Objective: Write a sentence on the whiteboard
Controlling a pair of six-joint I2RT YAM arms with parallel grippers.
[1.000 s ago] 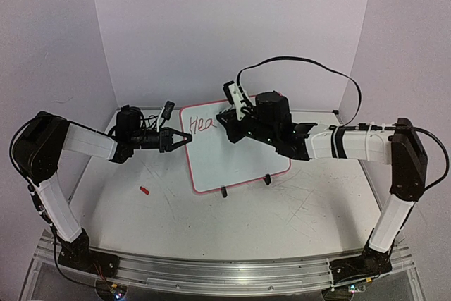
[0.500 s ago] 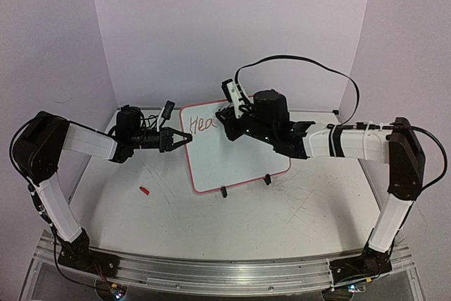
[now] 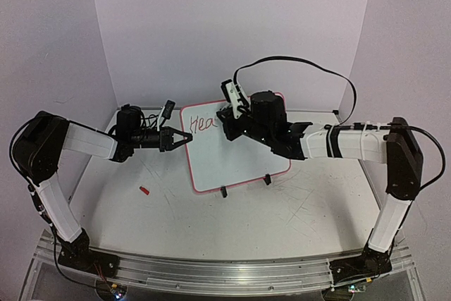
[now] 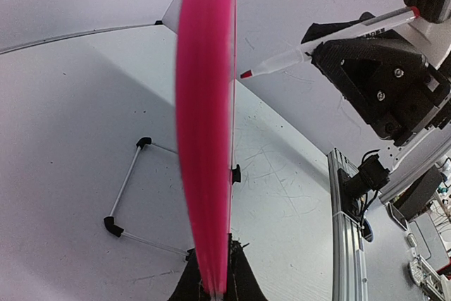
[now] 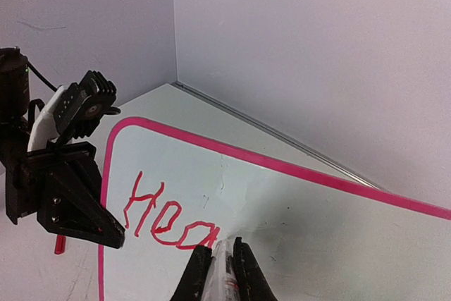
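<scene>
Two arms work over one tabletop (image 3: 296,209). It carries the whiteboard (image 3: 232,163), propped on black clip feet (image 3: 223,192) around the middle of the surface, writing face toward the near edge. The right gripper (image 5: 220,255) reaches over the board's upper area, its jaws pressed together on a marker (image 4: 317,44). The left gripper (image 4: 211,280) is at the board's left edge, its jaws pinching the pink rim. The marker's red tip sits at or just off the face; contact cannot be confirmed. Red lettering (image 5: 165,216) reading roughly "Hea" occupies the upper left corner, so most of the sentence is judged unwritten. A small red item (image 3: 144,190) lies apart on the tabletop, left of the board. Hazards from here:

- Excess tip pressure could pivot the board about the one-sided rim pinch or skid its feet, distorting strokes.
- Too little pressure would leave gaps in the letters.
- The marker could rotate or slide in the jaws under sideways drag.
- The right wrist, which is close over the face, could smear fresh ink.
</scene>
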